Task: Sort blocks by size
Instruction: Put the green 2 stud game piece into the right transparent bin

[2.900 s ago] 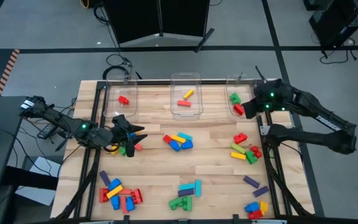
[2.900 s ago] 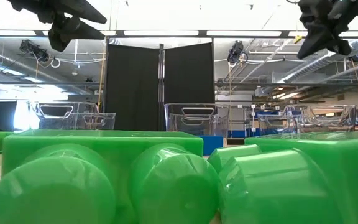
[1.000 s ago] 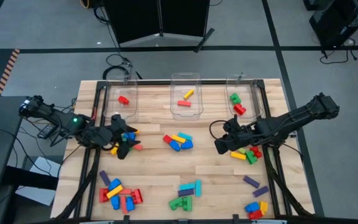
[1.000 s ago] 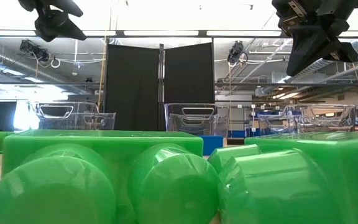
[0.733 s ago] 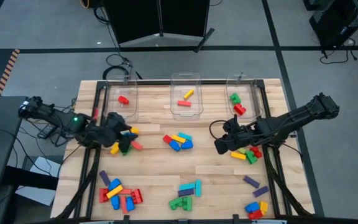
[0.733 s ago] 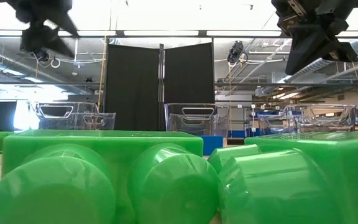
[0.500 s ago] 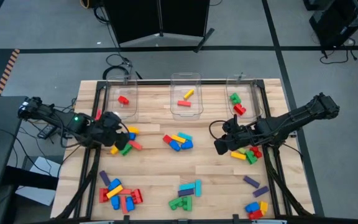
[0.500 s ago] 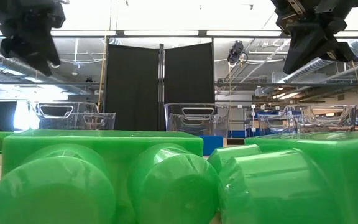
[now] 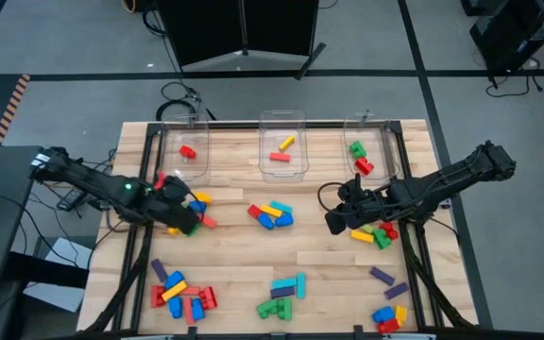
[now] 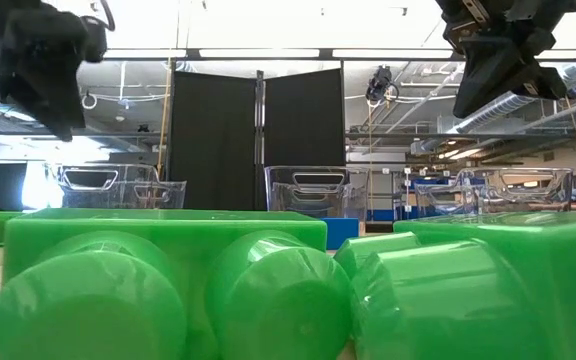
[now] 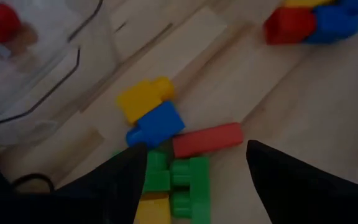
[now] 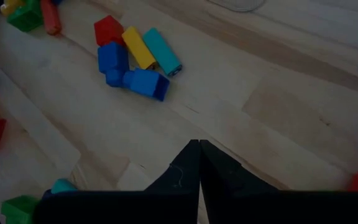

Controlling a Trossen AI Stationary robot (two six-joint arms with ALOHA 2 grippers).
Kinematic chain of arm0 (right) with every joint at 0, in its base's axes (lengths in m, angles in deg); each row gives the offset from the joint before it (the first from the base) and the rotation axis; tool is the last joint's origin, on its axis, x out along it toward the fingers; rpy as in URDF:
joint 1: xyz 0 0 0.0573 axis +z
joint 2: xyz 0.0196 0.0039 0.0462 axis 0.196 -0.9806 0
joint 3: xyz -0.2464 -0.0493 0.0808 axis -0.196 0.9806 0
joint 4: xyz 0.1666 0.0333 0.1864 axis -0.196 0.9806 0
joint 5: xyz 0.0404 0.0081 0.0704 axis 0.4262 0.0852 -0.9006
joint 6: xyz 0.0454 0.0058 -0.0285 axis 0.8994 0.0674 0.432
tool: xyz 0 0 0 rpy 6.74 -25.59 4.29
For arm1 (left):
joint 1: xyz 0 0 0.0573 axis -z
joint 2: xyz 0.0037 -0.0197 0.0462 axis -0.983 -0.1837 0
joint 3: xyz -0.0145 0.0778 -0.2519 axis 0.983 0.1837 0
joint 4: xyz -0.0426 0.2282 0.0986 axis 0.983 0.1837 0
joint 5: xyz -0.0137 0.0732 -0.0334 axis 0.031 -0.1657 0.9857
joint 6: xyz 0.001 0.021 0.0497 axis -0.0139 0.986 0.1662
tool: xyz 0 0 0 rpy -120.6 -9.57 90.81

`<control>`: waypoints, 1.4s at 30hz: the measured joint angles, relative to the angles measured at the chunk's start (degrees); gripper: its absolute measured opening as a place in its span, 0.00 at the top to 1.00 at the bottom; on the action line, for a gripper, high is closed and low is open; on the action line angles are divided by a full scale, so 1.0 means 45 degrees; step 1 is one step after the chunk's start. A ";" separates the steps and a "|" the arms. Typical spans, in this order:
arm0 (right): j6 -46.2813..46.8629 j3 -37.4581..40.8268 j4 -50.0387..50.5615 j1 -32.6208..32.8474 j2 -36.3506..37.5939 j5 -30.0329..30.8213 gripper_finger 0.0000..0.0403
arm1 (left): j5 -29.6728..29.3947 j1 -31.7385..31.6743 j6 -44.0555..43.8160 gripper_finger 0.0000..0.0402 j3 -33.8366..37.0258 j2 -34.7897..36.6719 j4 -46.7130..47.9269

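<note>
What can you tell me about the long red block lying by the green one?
The long red block is a slim, smooth plastic bar lying flat on the wooden table, slightly slanted. One end sits against the blue block and its long side lies along the green block. It lies between the left gripper's open fingers, which do not touch it.

three clear bins line the wooden table's far edge; a black screen stands beyond.
</note>
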 joint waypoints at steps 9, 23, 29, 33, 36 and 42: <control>-0.0053 0.0000 -0.0005 0.0000 0.0000 0.0000 0.96 | 0.1104 0.0000 0.0174 0.30 0.0033 -0.2153 0.0005; -0.0087 0.0000 -0.0023 0.0000 0.0000 0.0000 0.95 | 0.2673 0.0000 0.0930 0.30 0.0019 -0.5012 -0.0705; -0.0087 0.0000 -0.0172 0.0000 0.0000 0.0000 0.95 | 0.2687 -0.0148 0.0973 0.30 0.0019 -0.5669 -0.0729; -0.0087 0.0000 -0.0185 0.0000 0.0000 -0.0005 0.95 | 0.3183 -0.0319 0.1289 0.30 0.0019 -0.5953 -0.1128; -0.0087 0.0000 -0.0185 0.0000 0.0000 -0.0005 0.95 | 0.3373 -0.0321 0.1430 0.30 0.0019 -0.6076 -0.1610; -0.0092 0.0000 -0.0185 0.0000 0.0000 -0.0005 0.96 | 0.3416 -0.0321 0.1426 0.30 0.0019 -0.6134 -0.1860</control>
